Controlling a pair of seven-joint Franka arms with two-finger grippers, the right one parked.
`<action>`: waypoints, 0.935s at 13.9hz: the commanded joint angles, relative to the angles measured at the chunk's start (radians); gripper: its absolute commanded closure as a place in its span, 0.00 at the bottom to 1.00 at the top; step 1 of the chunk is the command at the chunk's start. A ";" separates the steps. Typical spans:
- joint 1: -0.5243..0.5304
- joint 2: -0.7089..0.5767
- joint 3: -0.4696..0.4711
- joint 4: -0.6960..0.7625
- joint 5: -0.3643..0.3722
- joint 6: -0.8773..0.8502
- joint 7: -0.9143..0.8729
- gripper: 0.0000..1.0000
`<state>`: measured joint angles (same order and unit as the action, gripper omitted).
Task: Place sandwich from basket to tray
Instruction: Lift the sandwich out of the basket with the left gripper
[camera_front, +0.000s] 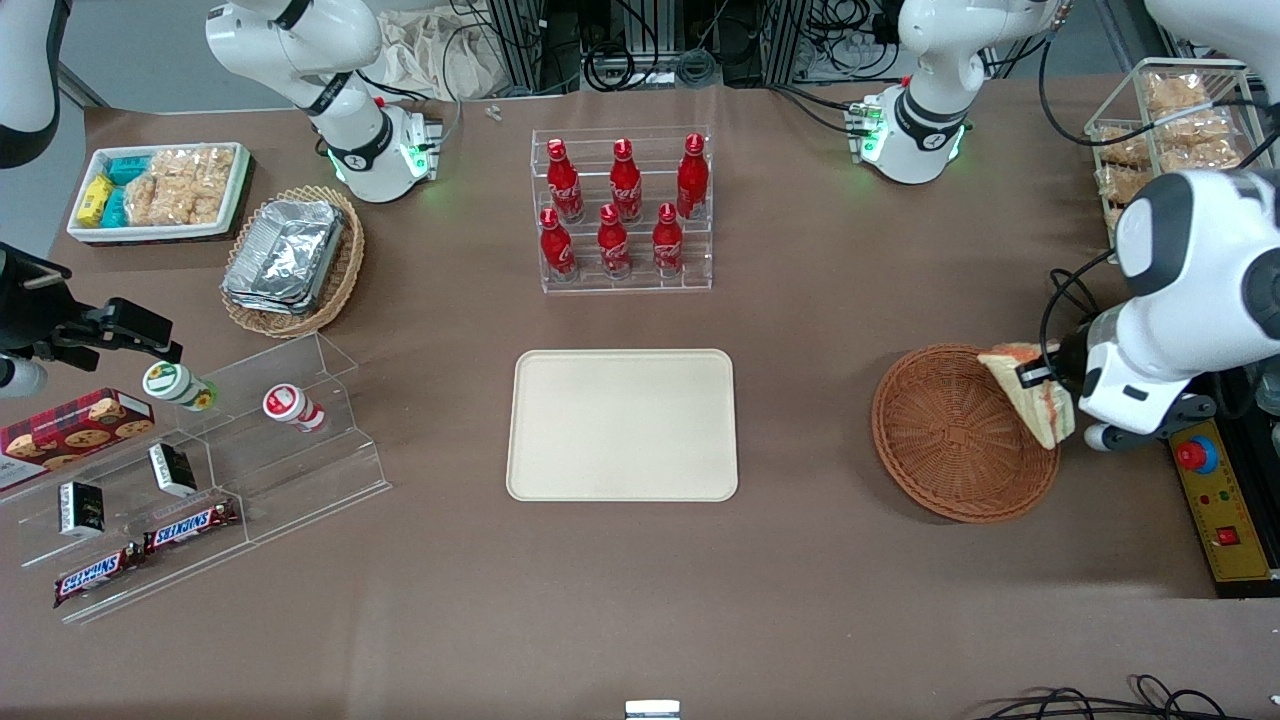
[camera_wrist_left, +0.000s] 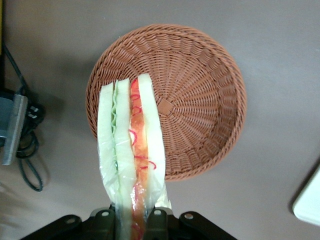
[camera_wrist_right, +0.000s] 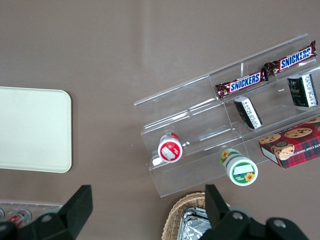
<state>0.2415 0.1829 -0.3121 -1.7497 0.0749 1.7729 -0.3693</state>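
White bread wedge, the sandwich (camera_wrist_left: 131, 150), is pinched in the claw (camera_wrist_left: 131, 216) and hangs above the basket (camera_wrist_left: 200, 100) rim at the front view's right, lifted clear for carrying to the bare tray (camera_front: 622, 424) at centre frame; Snickers bars (camera_front: 190, 527) read clearly at lower left.

Front view overlooks the whole table; wrist views look straight down.

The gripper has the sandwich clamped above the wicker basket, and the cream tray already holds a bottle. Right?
Not quite: the tray holds nothing, as the front view shows. The rest stands: the gripper clamps the sandwich above the basket.
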 joint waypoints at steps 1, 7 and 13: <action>0.001 -0.017 -0.039 0.103 -0.023 -0.131 0.047 1.00; 0.001 -0.027 -0.195 0.110 -0.106 -0.136 0.058 1.00; -0.100 0.082 -0.291 0.085 -0.096 0.002 0.037 1.00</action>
<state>0.1949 0.2124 -0.5976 -1.6682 -0.0236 1.7258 -0.3208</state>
